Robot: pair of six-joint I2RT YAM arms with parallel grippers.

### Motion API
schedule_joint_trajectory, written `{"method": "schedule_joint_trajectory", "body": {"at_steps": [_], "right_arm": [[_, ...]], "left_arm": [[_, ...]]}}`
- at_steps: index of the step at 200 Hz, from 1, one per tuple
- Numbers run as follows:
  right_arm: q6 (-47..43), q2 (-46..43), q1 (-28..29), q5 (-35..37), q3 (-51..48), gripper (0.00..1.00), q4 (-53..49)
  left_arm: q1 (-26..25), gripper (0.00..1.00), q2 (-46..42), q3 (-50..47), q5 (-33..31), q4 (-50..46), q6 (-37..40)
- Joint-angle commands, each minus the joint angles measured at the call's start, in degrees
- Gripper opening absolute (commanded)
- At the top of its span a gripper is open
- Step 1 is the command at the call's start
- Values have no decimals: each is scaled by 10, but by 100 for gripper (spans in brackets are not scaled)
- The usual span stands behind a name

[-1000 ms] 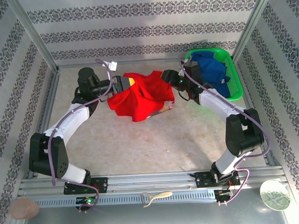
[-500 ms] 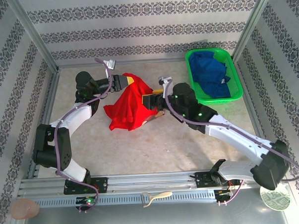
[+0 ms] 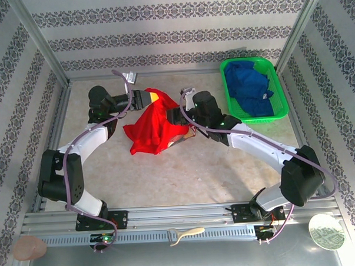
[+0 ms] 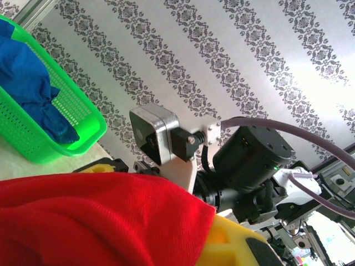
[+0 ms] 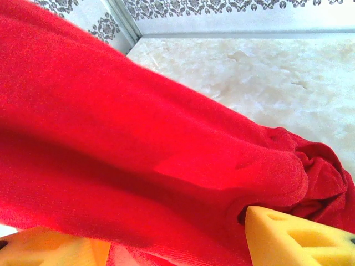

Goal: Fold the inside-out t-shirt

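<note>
The pale marbled tabletop (image 3: 168, 180) left open room across the lower half of the overhead frame. One bright red cloth t-shirt (image 3: 151, 131) hung bunched at upper centre between two tools. One green plastic basket (image 3: 281, 108) holding a blue garment (image 3: 249, 85) sat upper right, against the wall. The left tool (image 3: 149, 99) was clamped on the shirt's top edge. The right tool (image 3: 175, 116) reached into the cloth. Its wrist view showed yellow fingers (image 5: 294, 238) apart with red cloth between them, and whether they gripped it could not be told.
</note>
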Motion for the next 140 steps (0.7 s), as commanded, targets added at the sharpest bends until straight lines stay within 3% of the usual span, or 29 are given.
{"method": "schedule_joint_trajectory", "body": {"at_steps": [1,71,140], "right_arm": [[16,-10,-8,-23,6,64,33],[44,-63,-8,-57,-14,65,71],[49,-1,13,-48,-15,63,79]], "left_arm": [[5,0,-23,-6,15,50,-5],[5,0,-22,-13,17,52,-7],[5,0,-29,-5,13,36,-1]]}}
